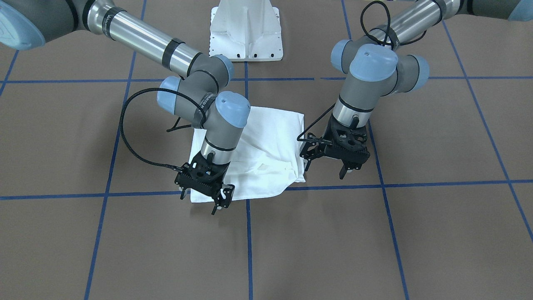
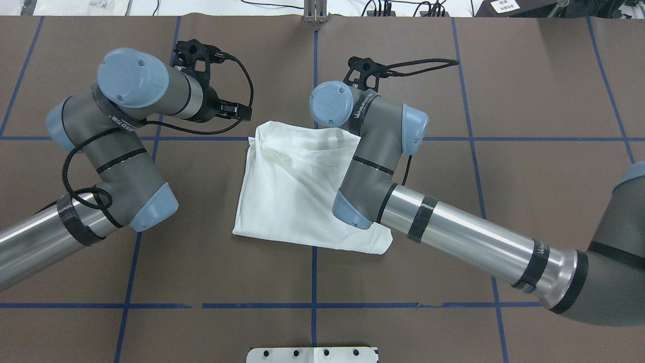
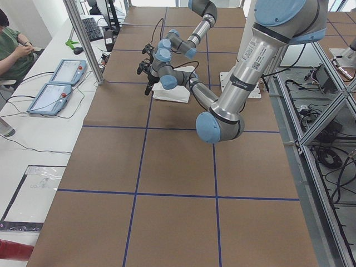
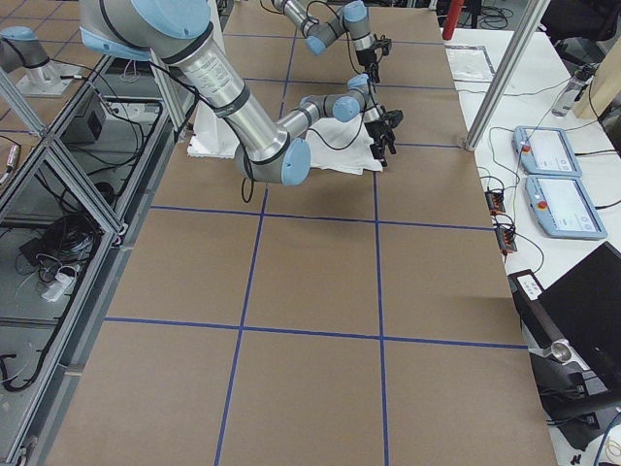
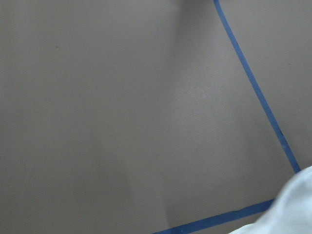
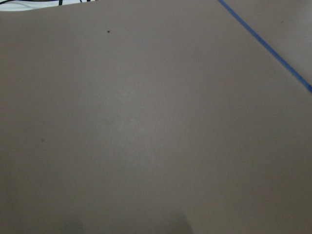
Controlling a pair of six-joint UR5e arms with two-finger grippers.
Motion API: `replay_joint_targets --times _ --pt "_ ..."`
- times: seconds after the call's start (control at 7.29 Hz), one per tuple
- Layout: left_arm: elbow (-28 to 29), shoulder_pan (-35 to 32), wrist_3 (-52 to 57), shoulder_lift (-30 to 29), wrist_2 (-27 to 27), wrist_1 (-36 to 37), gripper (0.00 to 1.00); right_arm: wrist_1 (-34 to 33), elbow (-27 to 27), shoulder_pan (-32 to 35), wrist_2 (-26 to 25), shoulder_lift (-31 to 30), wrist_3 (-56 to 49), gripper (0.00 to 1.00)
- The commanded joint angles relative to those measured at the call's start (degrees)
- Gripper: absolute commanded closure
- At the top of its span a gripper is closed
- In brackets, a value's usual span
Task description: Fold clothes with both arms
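The white T-shirt (image 1: 266, 146) lies folded into a rough rectangle in the middle of the brown table; it also shows in the overhead view (image 2: 297, 196). No text or label shows on the shirt. My left gripper (image 1: 326, 167) hangs just off the shirt's edge, open and empty, a little above the table; in the overhead view it (image 2: 241, 112) is next to the shirt's far left corner. My right gripper (image 1: 200, 202) stands over the shirt's far right corner and looks open, with no cloth lifted. A bit of the shirt (image 5: 292, 209) shows in the left wrist view.
The white metal pedestal (image 1: 245, 33) stands at the robot's base. Blue tape lines (image 1: 247, 233) grid the brown table. In the left side view an operator (image 3: 11, 50) sits by two pendants (image 3: 61, 72) beyond the table's edge.
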Motion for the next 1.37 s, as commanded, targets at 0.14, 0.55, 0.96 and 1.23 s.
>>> replay_joint_targets --times 0.14,0.55,0.96,1.23 --pt "0.5 4.7 -6.1 -0.8 0.6 0.2 0.00 0.1 4.8 2.8 5.6 -0.7 -3.6 0.00" --pt "0.6 9.5 -8.3 -0.9 5.9 0.2 0.00 2.4 5.7 2.8 6.6 -1.8 -3.4 0.00" --pt "4.2 10.8 -8.4 -2.1 8.0 0.6 0.00 2.7 6.1 2.8 6.6 -2.3 -3.6 0.00" --pt "13.7 7.7 -12.5 -8.6 10.4 -0.1 0.00 2.7 6.2 2.8 6.6 -2.6 -3.6 0.00"
